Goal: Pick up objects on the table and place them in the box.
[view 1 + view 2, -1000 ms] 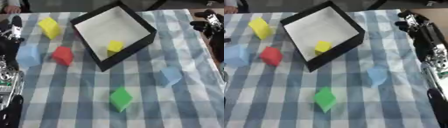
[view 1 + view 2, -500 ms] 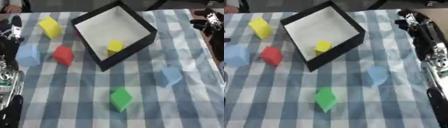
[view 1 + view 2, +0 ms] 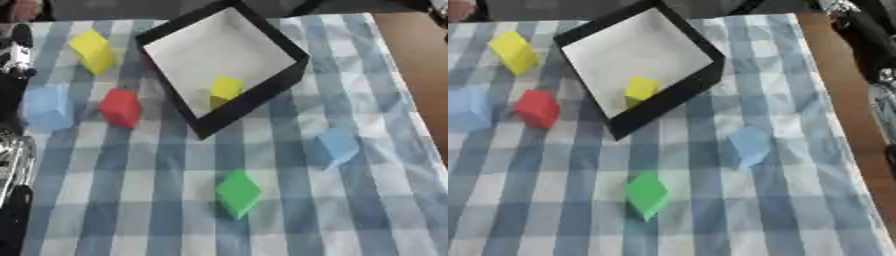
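The box (image 3: 262,95), black-walled with a white floor, is sitting askew at the far middle of the checked cloth (image 3: 157,200). A small yellow block (image 3: 225,90) is lying inside it, against the near wall. Outside the box, a larger yellow block (image 3: 92,50) is resting at the far left, with a red block (image 3: 120,107) just left of the box and a pale blue block (image 3: 47,107) beside the red one. A second blue block (image 3: 336,146) is lying right of centre, and a green block (image 3: 238,193) nearer the front. The left arm (image 3: 16,150) is showing along the left edge; the right arm (image 3: 868,40) is showing at the upper right. Finger state of the left hand: open; of the right hand: cannot tell.
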{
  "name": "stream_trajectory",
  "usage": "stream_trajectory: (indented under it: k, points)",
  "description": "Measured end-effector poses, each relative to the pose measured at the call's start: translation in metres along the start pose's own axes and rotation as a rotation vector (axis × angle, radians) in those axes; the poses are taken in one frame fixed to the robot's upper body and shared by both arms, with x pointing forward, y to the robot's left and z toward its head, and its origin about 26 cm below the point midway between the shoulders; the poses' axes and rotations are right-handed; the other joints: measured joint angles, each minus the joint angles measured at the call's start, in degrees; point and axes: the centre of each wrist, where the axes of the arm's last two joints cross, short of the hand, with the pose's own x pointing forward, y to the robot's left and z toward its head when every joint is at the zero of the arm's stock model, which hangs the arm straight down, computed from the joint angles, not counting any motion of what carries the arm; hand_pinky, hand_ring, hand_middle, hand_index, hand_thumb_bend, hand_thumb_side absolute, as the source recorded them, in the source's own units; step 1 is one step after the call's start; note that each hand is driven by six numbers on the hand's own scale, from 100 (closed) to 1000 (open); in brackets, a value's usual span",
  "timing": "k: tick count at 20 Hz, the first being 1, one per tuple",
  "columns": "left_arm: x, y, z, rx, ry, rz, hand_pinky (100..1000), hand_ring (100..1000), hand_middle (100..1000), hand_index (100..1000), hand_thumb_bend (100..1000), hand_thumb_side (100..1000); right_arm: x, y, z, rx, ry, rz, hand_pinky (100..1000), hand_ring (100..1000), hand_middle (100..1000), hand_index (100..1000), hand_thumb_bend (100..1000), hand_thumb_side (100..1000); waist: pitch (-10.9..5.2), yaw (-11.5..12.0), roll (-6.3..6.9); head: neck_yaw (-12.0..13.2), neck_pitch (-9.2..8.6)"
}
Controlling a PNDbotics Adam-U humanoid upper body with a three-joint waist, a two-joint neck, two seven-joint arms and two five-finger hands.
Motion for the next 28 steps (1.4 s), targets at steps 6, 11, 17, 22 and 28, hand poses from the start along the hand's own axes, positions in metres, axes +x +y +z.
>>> stream_trajectory:
  k: [6,11,17,22,28]
  points:
    - [0.0,0.006,-0.002,-0.015,-0.002,-0.033,581,711,684,793,605,502,0.039,-0.015,-0.01,0.276,-0.091,0.258,882,812,815,789,100,378,0.0,-0.6,-0.22,0.5,0.27]
    - [-0.003,0.009,-0.001,-0.021,0.007,-0.047,580,711,683,791,605,502,0.069,-0.021,-0.015,0.51,-0.173,0.475,883,828,816,810,100,370,0.0,-0.9,-0.49,0.6,0.51]
    - [-0.004,0.012,-0.002,-0.03,0.007,-0.063,580,710,682,790,604,502,0.089,-0.02,-0.016,0.756,-0.214,0.643,890,852,830,830,100,460,0.0,-1.2,-0.56,0.7,0.51]
    - [-0.004,0.013,-0.002,-0.037,0.008,-0.072,580,710,681,788,613,499,0.1,-0.014,-0.012,0.919,-0.238,0.715,890,856,832,837,100,530,0.0,-1.4,-0.56,0.7,0.51]
    - [-0.004,0.012,-0.002,-0.049,0.01,-0.073,579,710,680,786,613,499,0.1,-0.005,-0.011,1.026,-0.261,0.738,887,854,831,838,100,590,0.0,-1.5,-0.56,0.7,0.51]
